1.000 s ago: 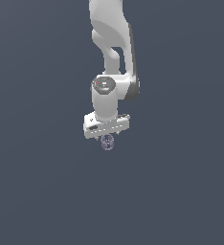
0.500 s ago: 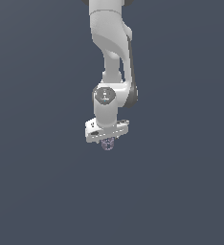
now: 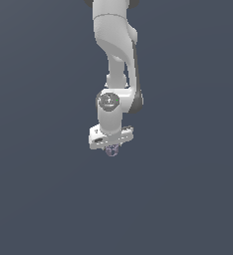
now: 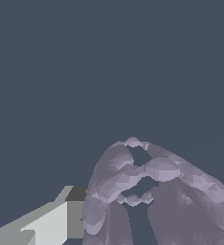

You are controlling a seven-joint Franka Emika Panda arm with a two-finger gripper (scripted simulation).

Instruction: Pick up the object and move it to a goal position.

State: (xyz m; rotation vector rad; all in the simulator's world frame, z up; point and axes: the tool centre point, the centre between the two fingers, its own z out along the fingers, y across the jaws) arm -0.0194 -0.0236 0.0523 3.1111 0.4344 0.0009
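A white robot arm hangs down from the top of the exterior view against a plain dark grey-blue background; no tabletop edge or goal marker can be seen. Its gripper [image 3: 111, 145] points downward. The object [image 3: 111, 150], a tiny pale purple openwork ring, sits directly under the gripper, seemingly between the fingers. In the wrist view the object [image 4: 147, 191] fills the lower part of the picture, right against one pale finger [image 4: 47, 225]. The fingers look to be closing around it where it has stood all along, which suggests the grasping step. The next move likely calls for securing the hold before any travel toward the goal.
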